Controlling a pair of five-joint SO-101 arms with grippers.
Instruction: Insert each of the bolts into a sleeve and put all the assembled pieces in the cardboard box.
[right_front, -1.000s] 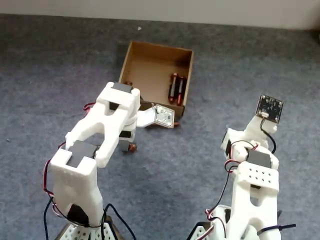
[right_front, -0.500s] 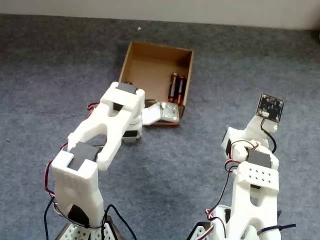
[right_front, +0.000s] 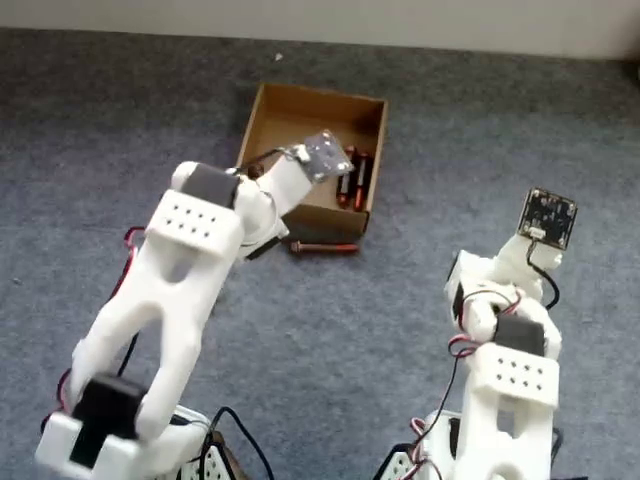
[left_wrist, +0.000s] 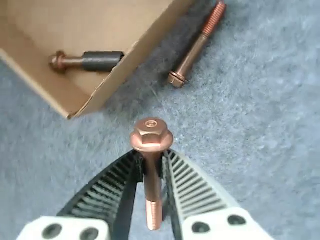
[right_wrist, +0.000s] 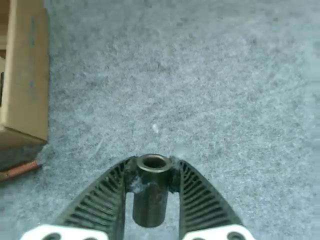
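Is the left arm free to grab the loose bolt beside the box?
Probably not: the left gripper is shut on a second bolt, though the loose bolt lies uncovered on the carpet.

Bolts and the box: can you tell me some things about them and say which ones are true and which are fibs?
1. The left gripper is shut on a bolt. True.
2. The right gripper is empty. False: it is shut on a sleeve.
3. A loose bolt lies on the grey carpet outside the cardboard box. True.
4. The cardboard box has nothing in it. False: assembled pieces lie inside.
5. The bolt in the left gripper wears a sleeve. False: it is bare.
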